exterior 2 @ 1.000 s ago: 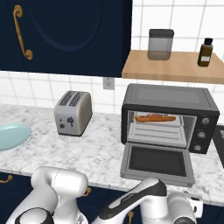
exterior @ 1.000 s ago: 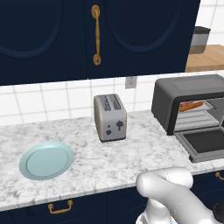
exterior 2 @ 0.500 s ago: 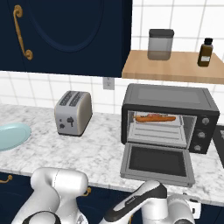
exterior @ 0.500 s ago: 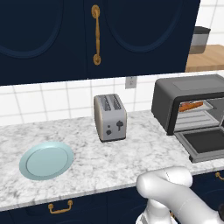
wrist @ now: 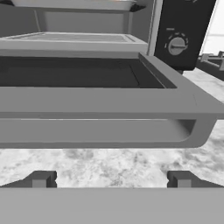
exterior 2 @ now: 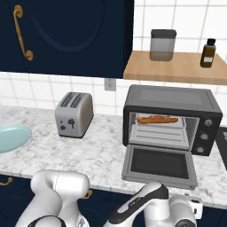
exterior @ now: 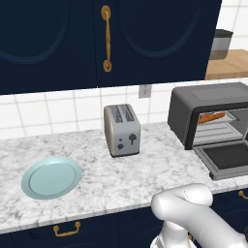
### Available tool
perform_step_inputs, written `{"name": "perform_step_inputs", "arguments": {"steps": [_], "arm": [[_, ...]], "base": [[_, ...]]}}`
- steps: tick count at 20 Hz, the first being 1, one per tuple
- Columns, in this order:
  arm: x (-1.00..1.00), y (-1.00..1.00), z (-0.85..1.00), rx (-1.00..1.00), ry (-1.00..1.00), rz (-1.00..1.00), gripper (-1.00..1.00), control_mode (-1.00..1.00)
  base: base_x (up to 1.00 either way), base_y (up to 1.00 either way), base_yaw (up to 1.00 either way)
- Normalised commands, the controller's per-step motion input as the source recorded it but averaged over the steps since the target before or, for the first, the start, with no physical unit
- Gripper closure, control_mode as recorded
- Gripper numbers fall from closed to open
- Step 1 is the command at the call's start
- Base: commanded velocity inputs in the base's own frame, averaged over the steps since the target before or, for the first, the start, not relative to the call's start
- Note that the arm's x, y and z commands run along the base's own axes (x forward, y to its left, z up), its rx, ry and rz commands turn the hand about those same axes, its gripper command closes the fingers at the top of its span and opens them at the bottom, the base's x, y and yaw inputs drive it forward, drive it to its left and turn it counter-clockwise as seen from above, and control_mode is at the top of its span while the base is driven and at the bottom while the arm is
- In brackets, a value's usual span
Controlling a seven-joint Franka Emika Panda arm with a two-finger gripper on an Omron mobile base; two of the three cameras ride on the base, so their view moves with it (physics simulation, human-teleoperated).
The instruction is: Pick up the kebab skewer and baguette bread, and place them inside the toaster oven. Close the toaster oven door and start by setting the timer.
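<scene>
The toaster oven (exterior 2: 172, 116) stands at the right of the counter with its door (exterior 2: 160, 165) dropped flat open. On its wire rack lies the orange-brown baguette (exterior 2: 157, 119), which I also see as the baguette (exterior: 211, 117) from the left. I cannot tell the kebab skewer apart from it there. In the hand view my gripper (wrist: 111, 180) is open, low in front of the door, its fingertips (wrist: 40, 179) wide apart below the bar handle (wrist: 96, 131). Above the handle lies the door's dark glass pane (wrist: 74, 75). A timer knob (wrist: 176, 45) sits on the panel at upper right.
A silver two-slot toaster (exterior: 121, 130) stands mid-counter, and a pale blue plate (exterior: 51, 177) lies to its left. A wooden shelf (exterior 2: 177, 66) above the oven carries a grey jar (exterior 2: 162, 45) and a dark bottle (exterior 2: 208, 52). Dark blue cabinets hang overhead.
My forearm has shifted slightly, low in front of the counter. The oven, its open door and the food inside have not moved.
</scene>
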Motion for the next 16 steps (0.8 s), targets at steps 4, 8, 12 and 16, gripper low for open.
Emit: {"name": "perform_step_inputs", "arguments": {"steps": [4, 8, 12, 16], "arm": [[0.06, 0.0, -0.16, 0.0, 0.0, 0.0, -1.0, -1.0], [0.03, 0.0, -0.26, 0.0, 0.0, 0.0, -1.0, -1.0], [0.16, 0.0, -0.1, 0.0, 0.0, 0.0, -1.0, -1.0], [0.17, 0.01, -0.15, 0.0, 0.0, 0.0, -1.0, -1.0]], "base": [[0.0, 0.0, 0.0], [0.0, 0.0, 0.0], [0.0, 0.0, 0.0], [0.0, 0.0, 0.0]]}}
